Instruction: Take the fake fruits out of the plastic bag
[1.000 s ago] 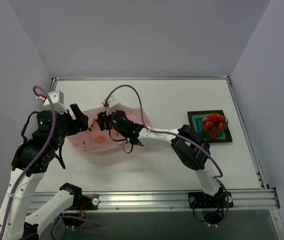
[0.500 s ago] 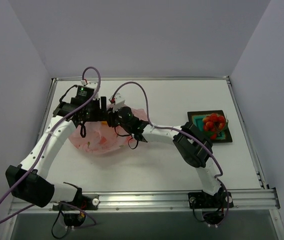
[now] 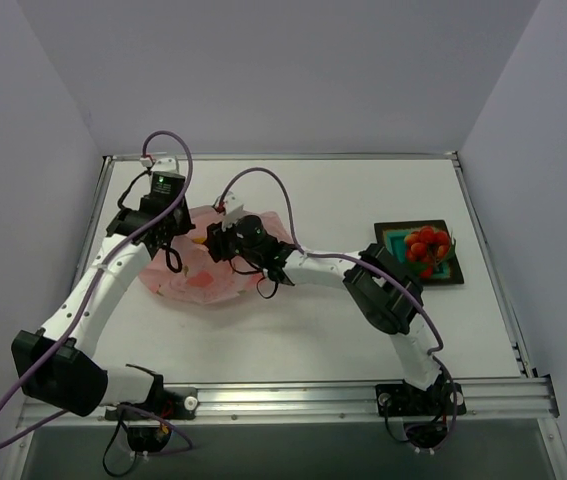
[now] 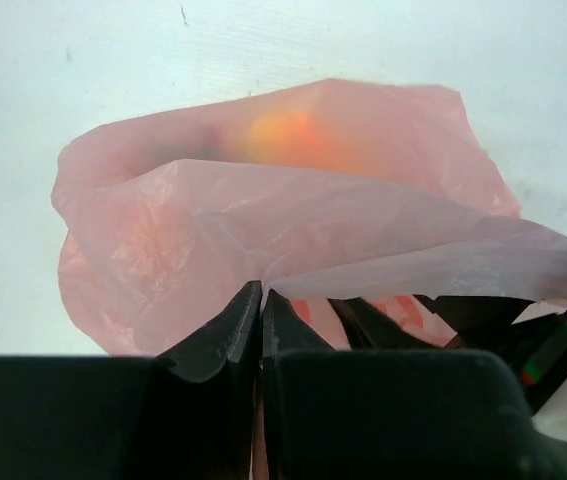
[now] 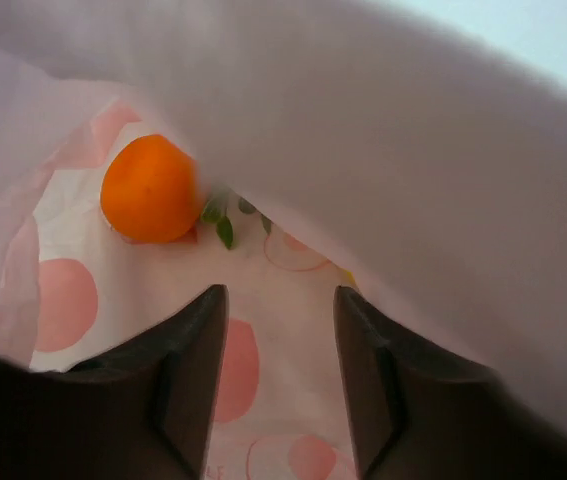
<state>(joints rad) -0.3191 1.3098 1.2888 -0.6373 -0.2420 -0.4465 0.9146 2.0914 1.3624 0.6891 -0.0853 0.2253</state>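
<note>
The pink plastic bag (image 3: 188, 285) lies left of centre on the table. My left gripper (image 3: 171, 238) is at the bag's back left edge, and in the left wrist view it (image 4: 261, 292) is shut on a fold of the bag (image 4: 163, 220). My right gripper (image 3: 215, 241) reaches into the bag's mouth, and its jaws (image 5: 281, 300) stand open over the bag's printed floor, holding nothing. An orange ball (image 5: 150, 188) with small green leaves (image 5: 221, 224) lies just ahead and left of its fingers. The ball (image 4: 283, 135) glows through the film. A bunch of red berries (image 3: 428, 244) sits on the tray.
A black-rimmed teal tray (image 3: 393, 238) lies at the right of the table. The bag's upper film (image 5: 443, 150) hangs over my right gripper. White walls enclose the table, and a metal rail (image 3: 293, 400) runs along the near edge.
My left arm swung in from the left side to the bag's back edge and shut its jaws on the film. My right gripper stayed inside the bag's mouth.
</note>
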